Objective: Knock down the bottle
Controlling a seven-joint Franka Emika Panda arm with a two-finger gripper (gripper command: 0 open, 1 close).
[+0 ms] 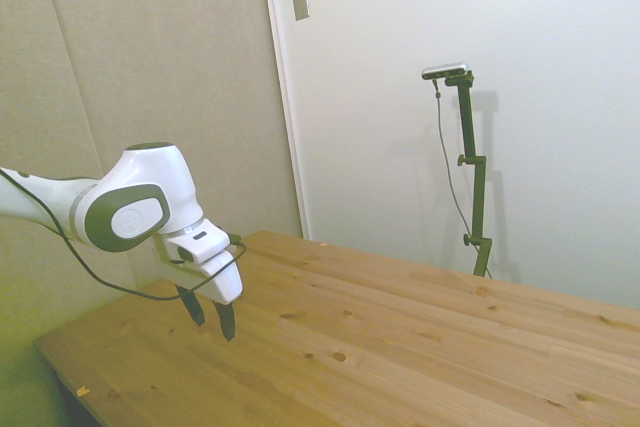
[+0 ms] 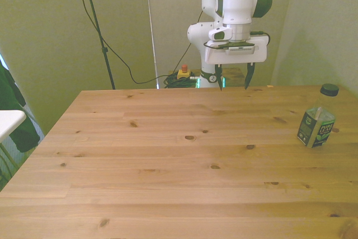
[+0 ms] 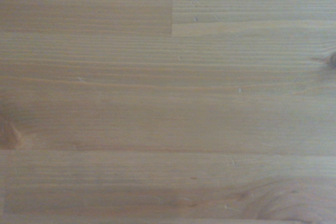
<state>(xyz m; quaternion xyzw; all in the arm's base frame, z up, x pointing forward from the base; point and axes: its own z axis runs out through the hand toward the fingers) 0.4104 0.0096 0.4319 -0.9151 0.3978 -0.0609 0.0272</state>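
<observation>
Front view, left to right: bare wooden table (image 2: pixel 168 160) across most of the frame; gripper (image 2: pixel 235 76) hanging above the far edge, a little toward the front view's right of middle, fingers pointing straight down with a clear gap between them (jaws apart, nothing held). Fingertips sit above the wood, not touching.

Further toward the front view's right, near that edge of the table: the bottle (image 2: pixel 317 119). It stands upright, long axis vertical, dark cap at the top, base on the wood. Green-and-white label wraps the lower body. Well apart from the gripper, and nearer the camera than it.

Side view: arm (image 1: pixel 120 209) enters from the left, gripper (image 1: pixel 209 315) low over the table's near corner, fingers down and spread. The bottle is out of this frame (only the front view shows it). Pale wall and door (image 1: pixel 460 107) behind.

Wrist view: only wood grain (image 3: pixel 168 103), a few knots, some plank joints. No bottle here.
</observation>
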